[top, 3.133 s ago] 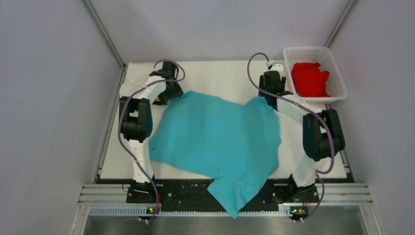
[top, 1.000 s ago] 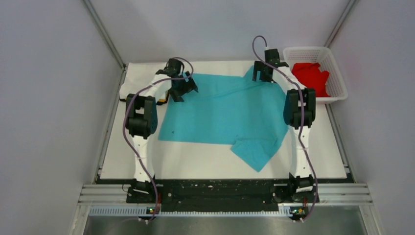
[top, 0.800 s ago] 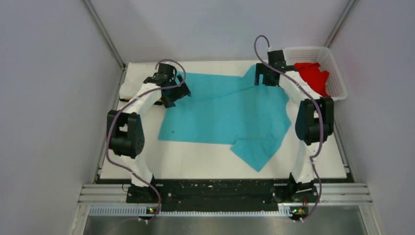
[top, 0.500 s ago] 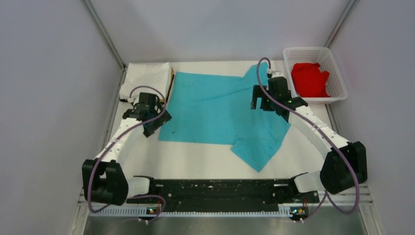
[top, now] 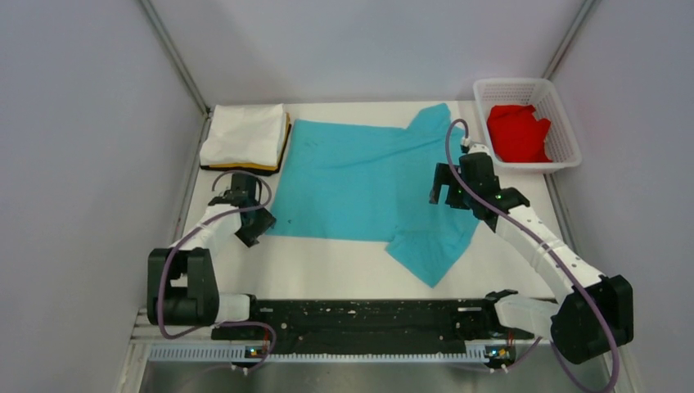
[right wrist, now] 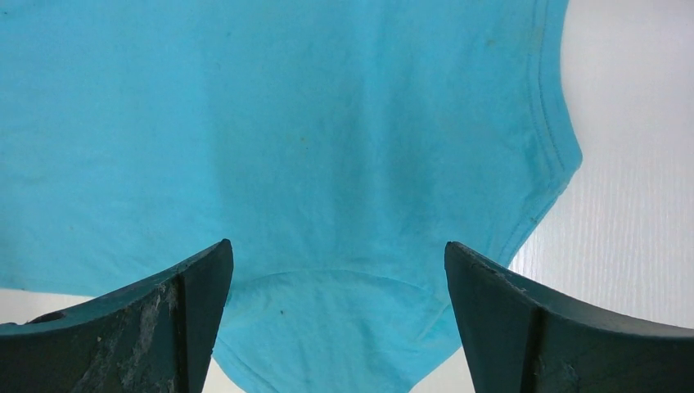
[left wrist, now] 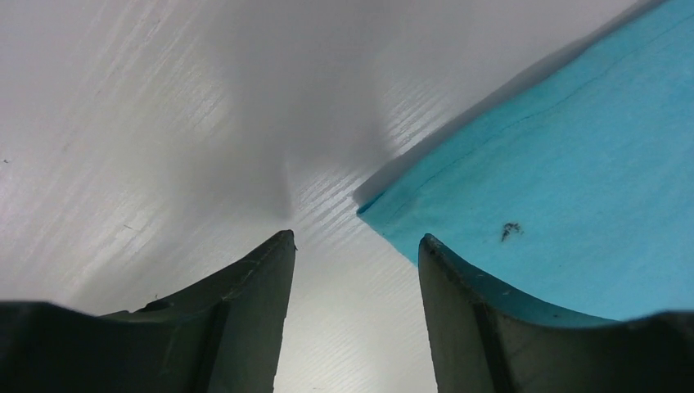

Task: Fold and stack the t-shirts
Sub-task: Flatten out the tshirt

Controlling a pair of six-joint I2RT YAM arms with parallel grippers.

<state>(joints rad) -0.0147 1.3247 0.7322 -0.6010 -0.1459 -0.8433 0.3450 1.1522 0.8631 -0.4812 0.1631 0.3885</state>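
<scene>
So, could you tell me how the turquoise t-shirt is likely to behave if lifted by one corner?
Probably floppy: the turquoise t-shirt lies flat, one near flap folded over. Lifted, it would likely sag and drape. Pushed on the smooth table, it would probably bunch.

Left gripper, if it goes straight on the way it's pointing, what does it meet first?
Most likely the near corner of the turquoise t-shirt, which lies just ahead of the open left gripper. It could instead land on the bare table beside the hem, since depth is unclear.
</scene>
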